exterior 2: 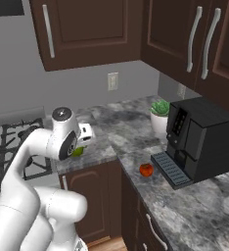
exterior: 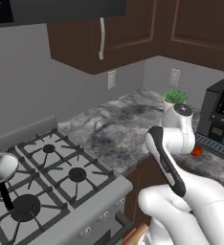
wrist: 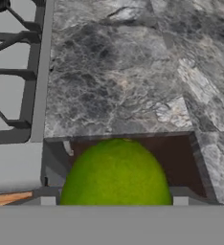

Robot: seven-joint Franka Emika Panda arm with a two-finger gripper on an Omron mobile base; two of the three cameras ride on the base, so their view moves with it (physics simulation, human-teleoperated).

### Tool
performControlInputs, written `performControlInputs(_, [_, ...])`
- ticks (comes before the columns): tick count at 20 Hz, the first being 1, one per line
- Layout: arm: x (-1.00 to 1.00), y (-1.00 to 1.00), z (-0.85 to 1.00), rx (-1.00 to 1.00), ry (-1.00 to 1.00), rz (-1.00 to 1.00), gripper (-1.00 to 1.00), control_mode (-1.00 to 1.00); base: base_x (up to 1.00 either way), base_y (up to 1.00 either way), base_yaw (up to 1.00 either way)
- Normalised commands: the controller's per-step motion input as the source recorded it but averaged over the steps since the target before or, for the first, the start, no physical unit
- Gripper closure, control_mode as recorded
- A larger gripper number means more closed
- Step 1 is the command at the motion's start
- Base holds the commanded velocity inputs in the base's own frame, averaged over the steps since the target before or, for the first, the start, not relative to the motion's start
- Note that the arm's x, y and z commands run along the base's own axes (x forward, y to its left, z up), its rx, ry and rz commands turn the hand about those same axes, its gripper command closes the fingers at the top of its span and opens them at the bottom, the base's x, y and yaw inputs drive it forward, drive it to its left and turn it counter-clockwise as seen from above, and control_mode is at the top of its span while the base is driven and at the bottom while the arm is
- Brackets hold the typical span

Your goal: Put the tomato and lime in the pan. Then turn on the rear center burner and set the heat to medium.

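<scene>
In the left base view I am reaching out over the grey marble counter [exterior: 114, 129] to the right of the silver six-burner stove [exterior: 56, 177]; the shiny silver round pan [exterior: 0, 168] with its straight black handle is sitting at the stove's left side, and the small red-orange tomato [exterior: 196, 151] is peeking out beside my forearm, well away from the stove.

In the right base view my gripper [exterior 2: 83, 144] is carrying the round yellow-green lime [exterior 2: 78, 151] just off the stove's right edge — the tomato [exterior 2: 146, 169] is resting farther right, by the black coffee machine [exterior 2: 199, 139].

In the hand view the lime [wrist: 116, 174] is looming large between my fingertips, pinched across its middle. I am judging it light, firm and slick — it could roll.
</scene>
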Motion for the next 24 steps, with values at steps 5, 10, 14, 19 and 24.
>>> performControlInputs(5, [0.04, 1.0, 0.21, 0.0, -0.09, 0.12, 1.0, -1.0, 0.0, 0.0, 0.0])
performControlInputs(10, [0.05, 1.0, 0.43, 0.0, 0.03, 0.08, 1.0, -1.0, 0.0, 0.0, 0.0])
performControlInputs(14, [0.0, 0.97, 0.33, 0.0, 0.14, 0.1, 1.0, -1.0, 0.0, 0.0, 0.0])
performControlInputs(19, [0.0, 0.72, 0.07, 0.0, 0.08, 0.19, 1.0, -1.0, 0.0, 0.0, 0.0])
performControlInputs(24, [0.02, 0.77, -0.01, 0.0, 0.01, 0.13, 1.0, -1.0, 0.0, 0.0, 0.0])
